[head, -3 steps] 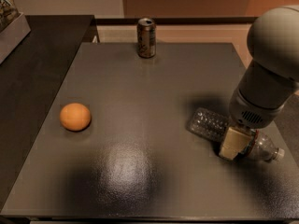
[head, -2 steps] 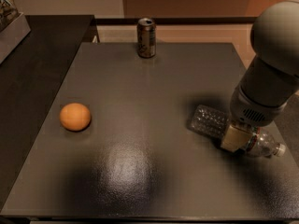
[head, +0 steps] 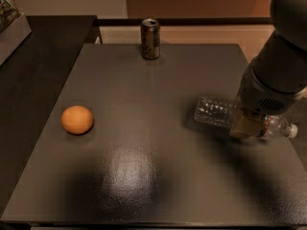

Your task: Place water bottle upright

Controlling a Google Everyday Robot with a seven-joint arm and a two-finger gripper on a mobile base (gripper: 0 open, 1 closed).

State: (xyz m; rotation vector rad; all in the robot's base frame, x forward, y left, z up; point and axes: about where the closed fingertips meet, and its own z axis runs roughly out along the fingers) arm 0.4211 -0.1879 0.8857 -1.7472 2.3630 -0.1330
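Dark table (head: pixel 144 80), right of view: water bottle (head: pixel 216 112) is held on its side, just off the table. Gripper (head: pixel 246 127) has it by the middle, prob. to stand it; it's clamped.

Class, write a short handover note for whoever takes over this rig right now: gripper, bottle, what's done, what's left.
Gripper: closed on the middle of the water bottle and lifting it, at the table's right side.
Bottle: held on its side, white cap pointing right.
Done: bottle gripped and lifted off the table.
Left: stand the bottle upright on the table, then release.
Drink can at the back and orange at left are well away.
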